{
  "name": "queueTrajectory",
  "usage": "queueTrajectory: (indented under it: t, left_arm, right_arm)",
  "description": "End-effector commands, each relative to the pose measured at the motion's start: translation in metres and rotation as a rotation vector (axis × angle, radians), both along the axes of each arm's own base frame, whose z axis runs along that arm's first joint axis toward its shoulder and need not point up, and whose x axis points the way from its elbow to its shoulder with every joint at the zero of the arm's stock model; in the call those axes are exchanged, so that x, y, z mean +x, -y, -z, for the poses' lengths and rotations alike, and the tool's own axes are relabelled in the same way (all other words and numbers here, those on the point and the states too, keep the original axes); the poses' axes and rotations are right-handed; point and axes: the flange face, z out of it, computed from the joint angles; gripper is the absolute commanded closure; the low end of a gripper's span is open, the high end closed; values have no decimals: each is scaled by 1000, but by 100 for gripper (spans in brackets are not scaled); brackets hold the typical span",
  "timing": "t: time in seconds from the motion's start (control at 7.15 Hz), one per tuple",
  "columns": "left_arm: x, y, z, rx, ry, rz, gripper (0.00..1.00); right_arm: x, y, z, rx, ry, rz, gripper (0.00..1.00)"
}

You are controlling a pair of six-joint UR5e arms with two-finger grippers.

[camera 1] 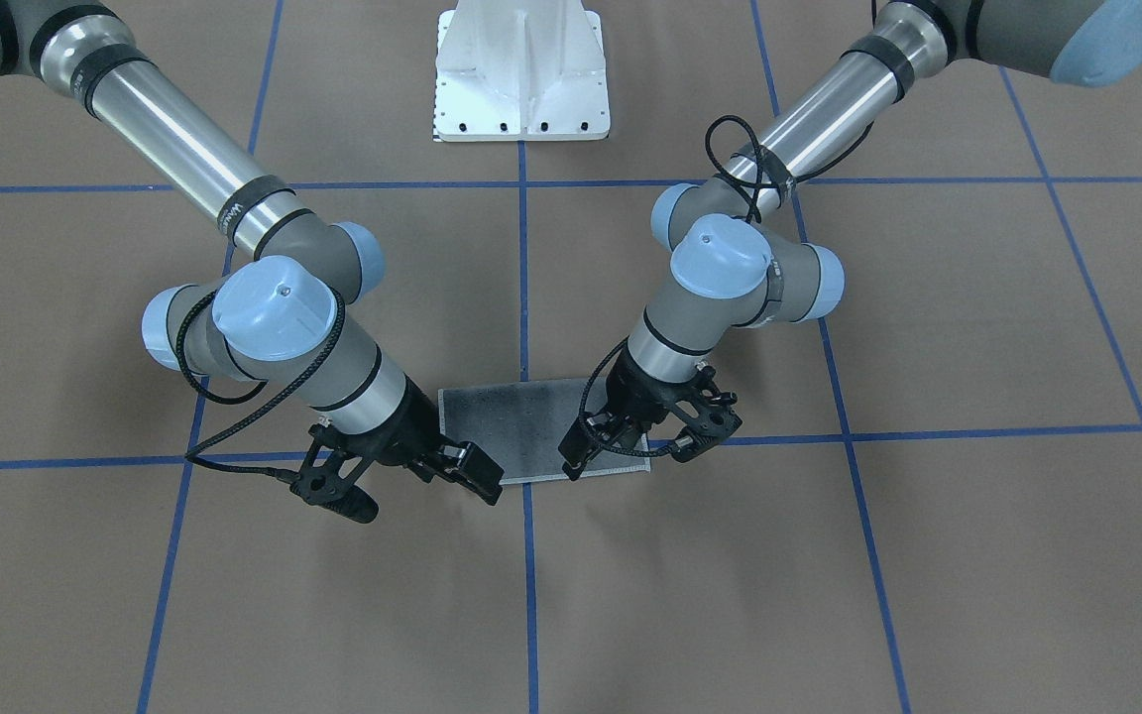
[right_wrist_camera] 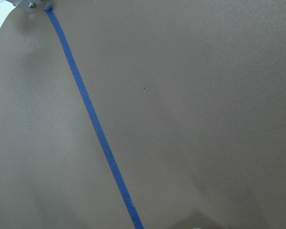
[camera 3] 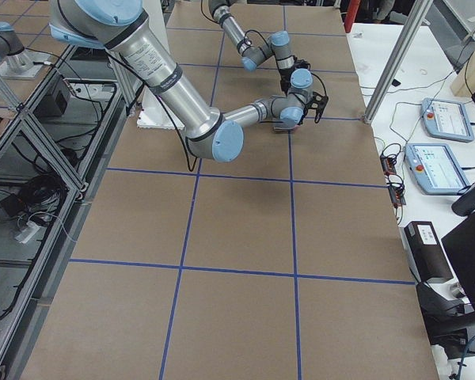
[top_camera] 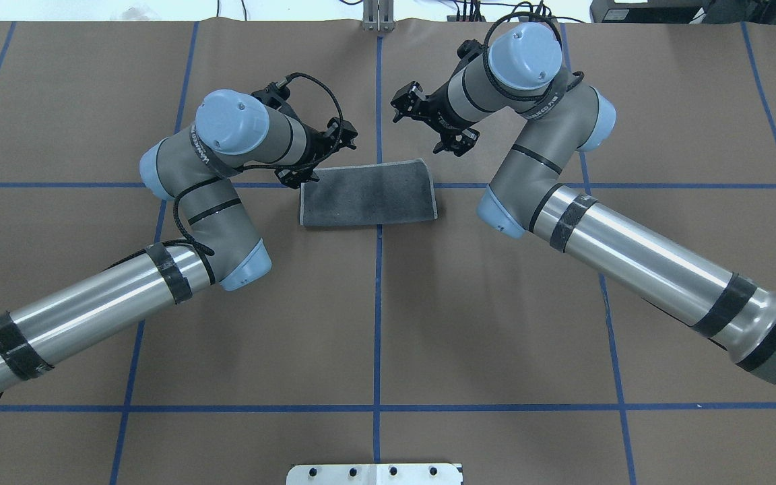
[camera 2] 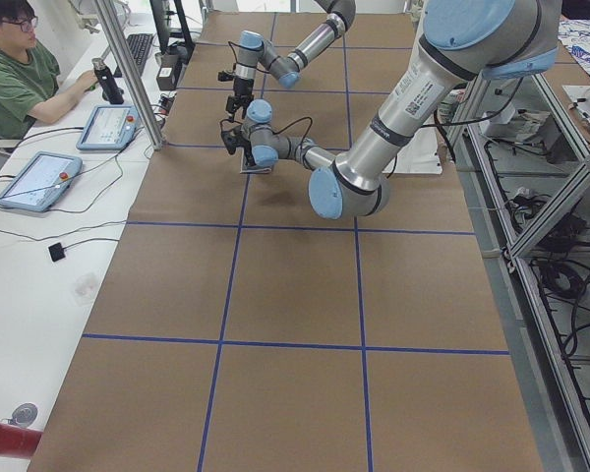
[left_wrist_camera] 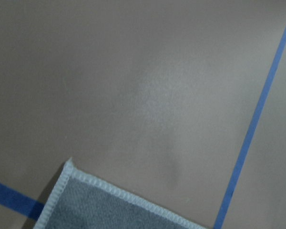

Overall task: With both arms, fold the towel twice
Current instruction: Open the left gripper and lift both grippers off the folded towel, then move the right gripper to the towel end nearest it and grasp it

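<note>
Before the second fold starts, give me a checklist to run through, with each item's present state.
1. First fold done: the towel lies as a flat rectangle, dark grey face up. Ok.
2. Layers lined up: only the top layer shows. Cannot tell.
3. Left gripper placed at a corner: it hovers at the towel's operator-side edge, and the left wrist view shows a stitched corner below. Ok.
4. Right gripper placed at the other corner: the right wrist view shows only table and blue tape, no towel. Probably not ok.
5. Fingers open on both grippers: ok.
</note>
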Motion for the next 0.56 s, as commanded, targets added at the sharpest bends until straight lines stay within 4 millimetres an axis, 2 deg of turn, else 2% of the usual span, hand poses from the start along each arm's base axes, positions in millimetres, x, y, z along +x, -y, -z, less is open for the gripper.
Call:
queueTrajectory:
  t: [0.0, 0.14, 0.28, 0.42]
  left_arm:
    - [-18, 20, 7, 9, -1, 16, 0]
    - [-40, 37, 11, 7, -13, -10, 0]
    - [-52, 46, 10, 23, -4, -14, 0]
    - [-68, 56, 11, 17, -13, -29, 0]
  right_arm:
    - [13, -14, -12, 3, 13, 14, 1]
    - [20, -28, -29, -4, 10, 25, 1]
    - [13, -41, -47, -18, -7, 44, 1]
    - [-9, -62, -58, -20, -25, 79, 1]
